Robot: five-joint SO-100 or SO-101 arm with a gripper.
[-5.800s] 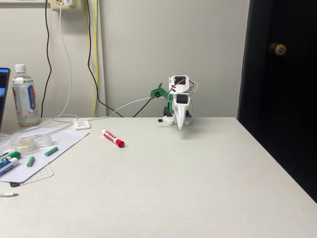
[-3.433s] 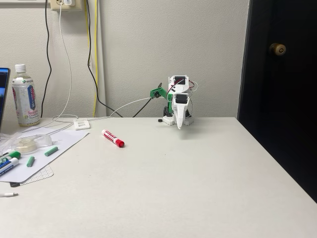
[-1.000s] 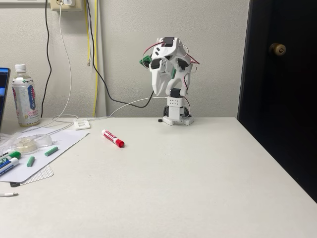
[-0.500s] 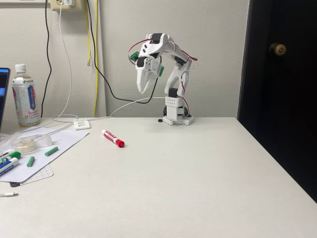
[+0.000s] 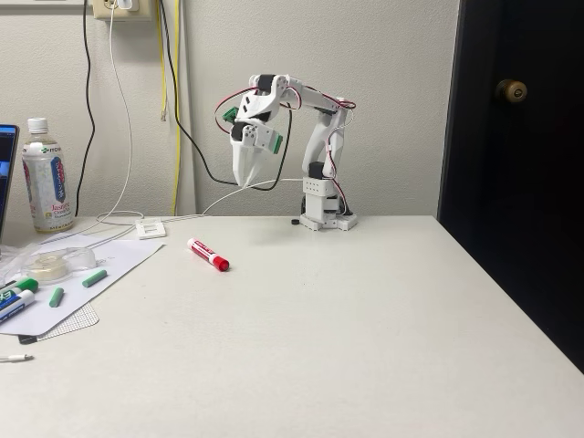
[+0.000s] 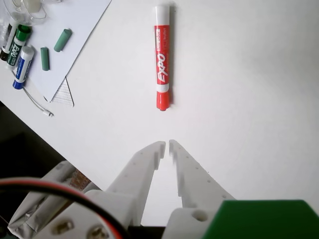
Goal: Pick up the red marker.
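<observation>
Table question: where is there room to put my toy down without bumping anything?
The table is bare from the red marker across to the dark door, and in front. The left edge is crowded: paper, markers, a bottle. The gripper hangs above the marker.

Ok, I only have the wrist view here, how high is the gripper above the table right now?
Observer: The fixed view shows the gripper well above the table, raised higher than the arm's base.
Operator: Where is it relative to the red marker?
Observer: In the fixed view it hangs above and slightly right of the red marker, which lies flat.
Operator: Anything near the arm I can't see?
Observer: A bottle stands at the table's far left in the fixed view, well clear of the arm.
</observation>
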